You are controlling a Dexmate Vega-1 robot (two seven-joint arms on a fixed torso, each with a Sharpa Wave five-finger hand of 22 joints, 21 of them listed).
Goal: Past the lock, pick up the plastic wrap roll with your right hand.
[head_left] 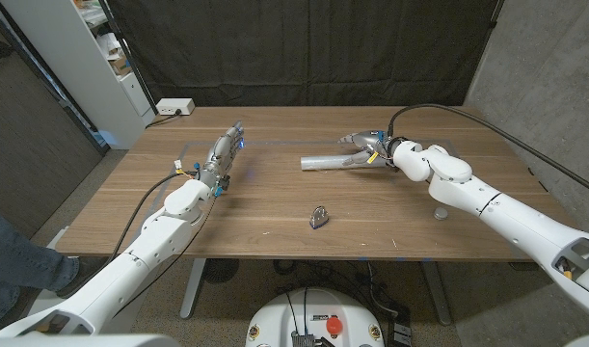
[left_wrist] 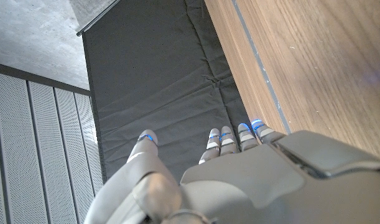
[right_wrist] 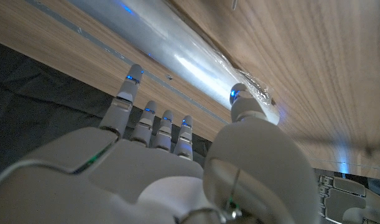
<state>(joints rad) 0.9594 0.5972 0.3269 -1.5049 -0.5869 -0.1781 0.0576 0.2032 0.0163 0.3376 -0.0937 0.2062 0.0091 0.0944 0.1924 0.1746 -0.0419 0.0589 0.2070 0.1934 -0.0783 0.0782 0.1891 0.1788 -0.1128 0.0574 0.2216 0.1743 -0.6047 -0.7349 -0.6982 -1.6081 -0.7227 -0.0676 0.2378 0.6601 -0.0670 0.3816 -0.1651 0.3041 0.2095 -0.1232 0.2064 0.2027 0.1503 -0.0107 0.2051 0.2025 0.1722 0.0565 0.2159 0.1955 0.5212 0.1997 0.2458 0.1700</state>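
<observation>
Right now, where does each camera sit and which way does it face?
Head view: above, looking down the table; both arms, lock, roll.
Left wrist view: behind the left hand, facing the table edge and a dark curtain.
Right wrist view: behind the right hand, facing the roll.
Head and right wrist views share the roll.

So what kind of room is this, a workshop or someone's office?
Probably a robot test lab: a bare wooden table fenced by a black curtain, concrete wall, and cables trailing off the arms.
</observation>
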